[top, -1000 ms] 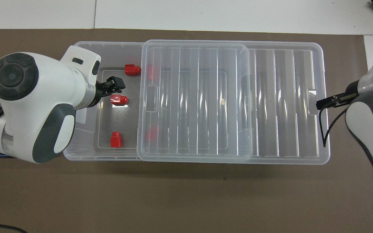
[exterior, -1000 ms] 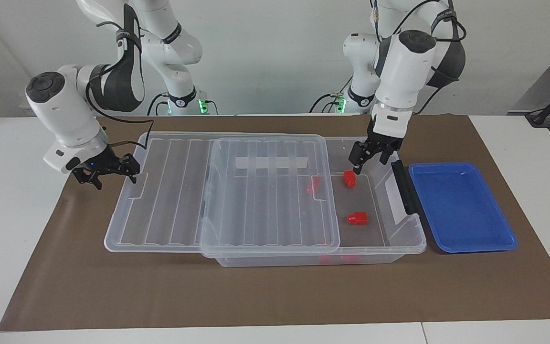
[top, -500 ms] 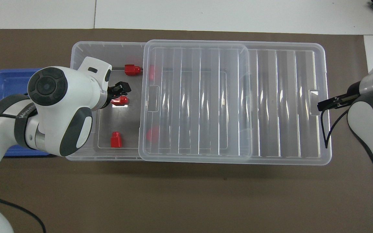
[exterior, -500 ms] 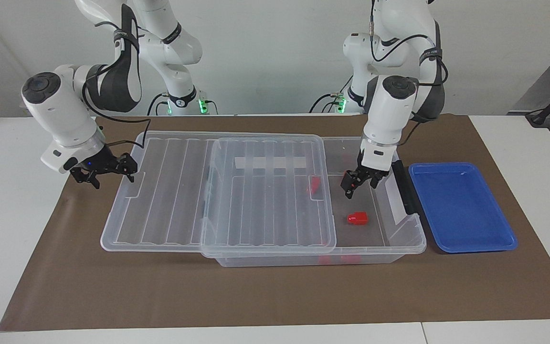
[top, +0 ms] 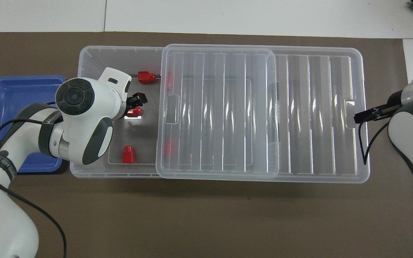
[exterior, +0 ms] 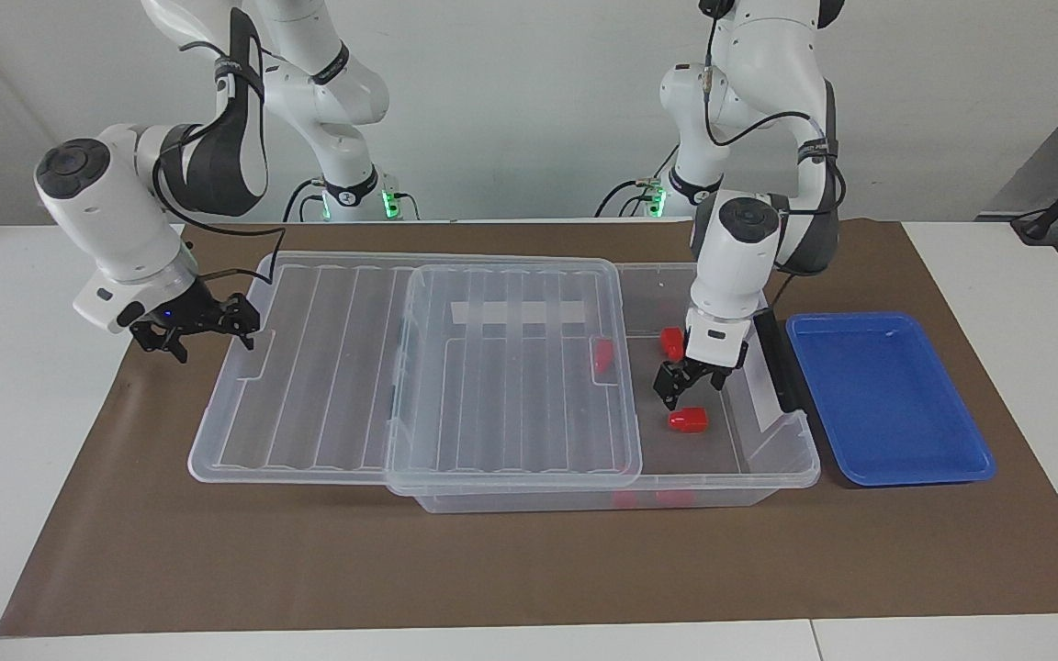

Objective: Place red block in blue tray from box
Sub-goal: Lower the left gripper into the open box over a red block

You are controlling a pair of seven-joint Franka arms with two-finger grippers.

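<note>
Since a second ago the left arm has swung down into the box and the lid has slid a little toward the right arm's end of the tabletop (exterior: pixel 1025 303). Starting at that end, we see the right hand (exterior: pixel 212 338) at the lid's short edge, by the tab there; it is spread. Next comes the lid (exterior: pixel 492 367), clear and ribbed, lying flat across the box (exterior: pixel 768 450) and overhanging it toward the right arm, so only the part of the box at the left arm's end stands uncovered. Under the lid's edge we make out a blurred red block (exterior: pixel 602 356) through the plastic. In the uncovered part the left hand (exterior: pixel 690 390) hangs low inside the box, fingers spread, holding nothing, directly over the red block (exterior: pixel 688 420), which lies on its side on the box floor; we see a small gap between them. A second red block (exterior: pixel 671 341) sits nearer to the robots, partly hidden by the left arm's wrist. At the end wall of the box we see the black handle (exterior: pixel 772 358). Just beside that wall, on the brown mat (exterior: pixel 492 569), rests the blue tray (exterior: pixel 887 395).
</note>
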